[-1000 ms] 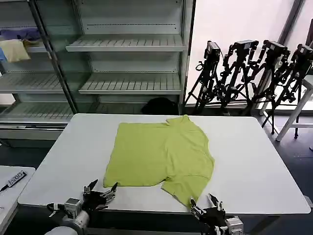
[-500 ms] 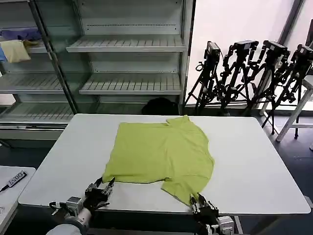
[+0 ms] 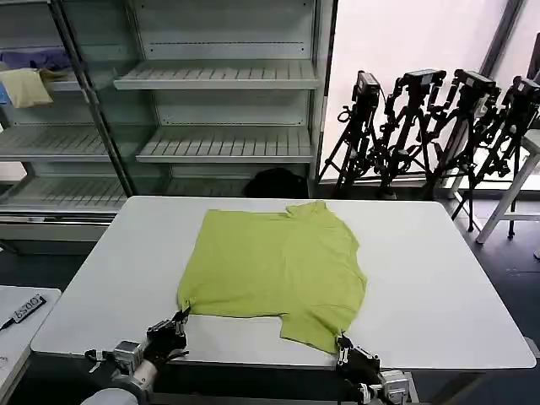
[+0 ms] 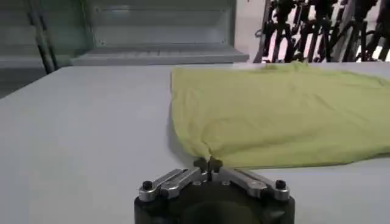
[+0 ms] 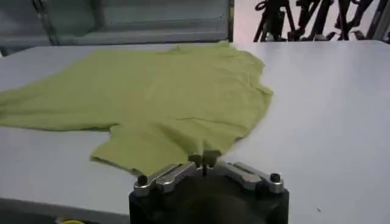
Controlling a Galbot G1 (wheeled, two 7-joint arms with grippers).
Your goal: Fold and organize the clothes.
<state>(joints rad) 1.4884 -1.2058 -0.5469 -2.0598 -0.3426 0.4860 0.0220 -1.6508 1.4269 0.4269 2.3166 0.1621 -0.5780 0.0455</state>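
The lime yellow-green T-shirt (image 3: 278, 266) lies spread on the white table (image 3: 439, 278), plain side up, collar toward the right. My left gripper (image 3: 180, 319) is at the shirt's near left corner, shut on the hem; in the left wrist view the gripper (image 4: 208, 164) pinches the T-shirt (image 4: 280, 115) edge. My right gripper (image 3: 343, 344) is at the near right corner, shut on the near edge of the shirt; in the right wrist view that gripper (image 5: 203, 159) holds the T-shirt (image 5: 164, 97) fabric between its closed tips.
Metal shelving (image 3: 219, 76) stands behind the table, with a pale yellow cloth (image 3: 25, 86) and a blue-purple cloth (image 3: 34, 57) on the upper left shelf. Black tripods (image 3: 430, 126) crowd the back right. A small side table (image 3: 17, 325) sits at the near left.
Both grippers stayed at the shirt's near corners and shut on the fabric. The near edge has shifted slightly toward the far side.
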